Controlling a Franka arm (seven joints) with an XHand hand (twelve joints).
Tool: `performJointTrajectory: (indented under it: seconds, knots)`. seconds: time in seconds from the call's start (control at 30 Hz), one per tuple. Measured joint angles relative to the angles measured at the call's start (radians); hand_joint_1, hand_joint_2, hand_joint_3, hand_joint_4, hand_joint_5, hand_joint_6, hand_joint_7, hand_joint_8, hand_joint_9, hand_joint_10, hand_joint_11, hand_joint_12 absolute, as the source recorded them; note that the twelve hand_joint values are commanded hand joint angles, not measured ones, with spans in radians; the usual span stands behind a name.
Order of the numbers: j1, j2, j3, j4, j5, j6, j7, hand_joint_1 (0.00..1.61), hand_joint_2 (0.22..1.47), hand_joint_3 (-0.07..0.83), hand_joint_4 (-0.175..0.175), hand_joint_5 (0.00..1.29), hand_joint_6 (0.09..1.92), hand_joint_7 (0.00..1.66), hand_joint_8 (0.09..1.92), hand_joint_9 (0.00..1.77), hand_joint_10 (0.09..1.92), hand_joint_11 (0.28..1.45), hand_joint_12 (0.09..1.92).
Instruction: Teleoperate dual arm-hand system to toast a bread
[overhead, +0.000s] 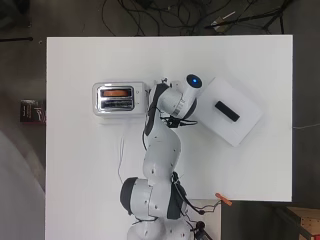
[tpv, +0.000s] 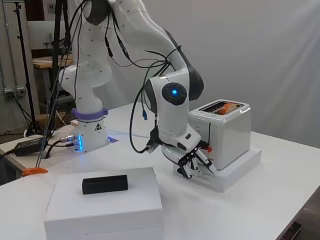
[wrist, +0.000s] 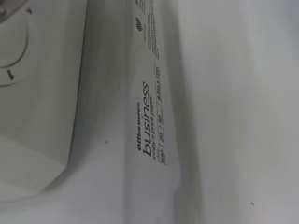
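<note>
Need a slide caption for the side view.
Hand curled low beside the toaster, bread in its slot.

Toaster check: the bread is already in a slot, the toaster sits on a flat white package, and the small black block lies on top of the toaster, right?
Not quite. The black block lies on the separate white box, not on the toaster; the side view shows this. The bread and package are as you say.

My wrist camera sits very close to the toaster (wrist: 42, 107); I see its white side wall and rounded lower corner, with part of a round dial (wrist: 14, 51) cut off at the frame's edge. The toaster rests on a white pack (wrist: 154, 116) with dark print along its face. Beyond it I see the table (wrist: 247, 112).
</note>
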Motion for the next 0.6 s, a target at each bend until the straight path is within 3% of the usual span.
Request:
performJointTrajectory:
  seconds: [0.17, 0.23, 0.27, 0.3, 0.37, 0.4, 0.43, 0.47, 0.5, 0.53, 0.6]
  knots:
    - [-0.028, 0.049, 0.021, 0.040, 0.006, -0.021, 0.034, 0.14, 1.21, -0.004, -0.102, 0.35, 0.09, 1.34, 1.92, 1.56, 1.92, 1.10, 1.92]
    - [-0.025, 0.047, 0.039, 0.064, -0.013, -0.018, 0.093, 0.08, 1.19, -0.003, -0.079, 0.45, 0.09, 1.35, 1.92, 1.57, 1.92, 1.12, 1.92]
    - [-0.024, 0.034, 0.044, 0.071, -0.019, -0.011, 0.120, 0.07, 1.19, -0.003, 0.003, 0.66, 0.09, 1.36, 1.92, 1.56, 1.92, 1.12, 1.92]
    - [-0.024, 0.011, 0.050, 0.077, -0.023, -0.005, 0.139, 0.06, 1.16, -0.008, 0.021, 0.72, 0.10, 1.33, 1.92, 1.55, 1.92, 1.11, 1.92]
    - [-0.025, -0.065, 0.065, 0.097, -0.052, -0.013, 0.122, 0.03, 1.11, -0.011, -0.060, 0.45, 0.09, 1.07, 1.92, 1.35, 1.92, 0.87, 1.81]
    - [-0.024, -0.090, 0.073, 0.099, -0.073, -0.011, 0.105, 0.02, 1.09, -0.009, -0.081, 0.36, 0.09, 0.92, 1.92, 1.20, 1.92, 0.73, 1.65]
    - [-0.023, -0.112, 0.083, 0.097, -0.103, 0.001, 0.091, 0.01, 1.07, -0.007, -0.087, 0.31, 0.09, 0.80, 1.86, 1.05, 1.86, 0.64, 1.33]
    - [-0.023, -0.135, 0.096, 0.088, -0.139, 0.021, 0.086, 0.00, 1.05, -0.005, -0.085, 0.27, 0.09, 0.73, 1.75, 0.97, 1.78, 0.62, 1.01]
    - [-0.025, -0.165, 0.111, 0.069, -0.180, 0.049, 0.094, 0.00, 1.03, -0.004, -0.078, 0.25, 0.09, 0.71, 1.66, 0.93, 1.72, 0.63, 0.82]
    - [-0.026, -0.204, 0.128, 0.044, -0.223, 0.076, 0.120, 0.00, 1.02, -0.002, -0.072, 0.25, 0.09, 0.71, 1.64, 0.93, 1.70, 0.64, 0.79]
    - [-0.033, -0.327, 0.163, -0.031, -0.319, 0.133, 0.216, 0.00, 1.03, 0.000, -0.068, 0.26, 0.09, 0.73, 1.65, 0.97, 1.73, 0.62, 1.12]
